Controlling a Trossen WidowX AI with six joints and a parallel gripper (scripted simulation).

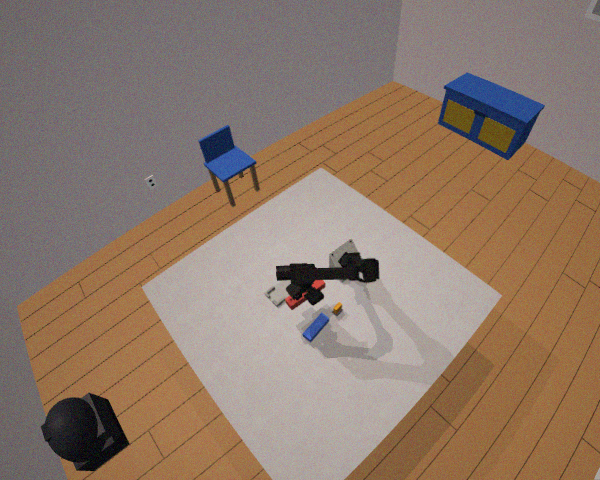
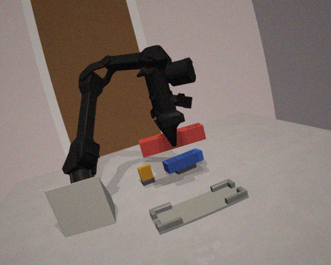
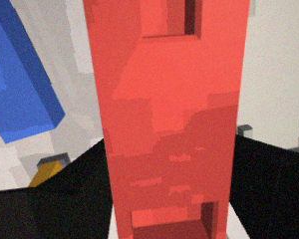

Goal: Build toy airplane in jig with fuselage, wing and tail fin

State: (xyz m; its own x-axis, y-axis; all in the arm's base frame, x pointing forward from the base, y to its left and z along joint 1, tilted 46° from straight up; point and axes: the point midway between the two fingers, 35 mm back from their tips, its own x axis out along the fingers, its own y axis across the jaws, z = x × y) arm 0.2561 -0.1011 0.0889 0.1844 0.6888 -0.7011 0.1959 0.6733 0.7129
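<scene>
White worktop (image 2: 273, 171) below, brown door behind. Gripper (image 2: 171, 137) closed tight on red fuselage (image 2: 151, 147), up in the air above blue wing (image 2: 182, 160). Best kept level, lined up over gray cradle (image 2: 194, 206), then lowered slowly, flat between the end stops.

A wooden plank floor (image 1: 522, 248) carries a large pale mat (image 1: 248, 361). Grey walls (image 1: 135, 77) meet at a corner. A blue chair (image 1: 227, 161) stands by the wall, near a white outlet (image 1: 150, 180). A blue cabinet (image 1: 489, 114) with yellow doors sits by the far wall. A brown door (image 2: 83, 57) shows in the exterior view. Soft shadows fall across the mat.
</scene>
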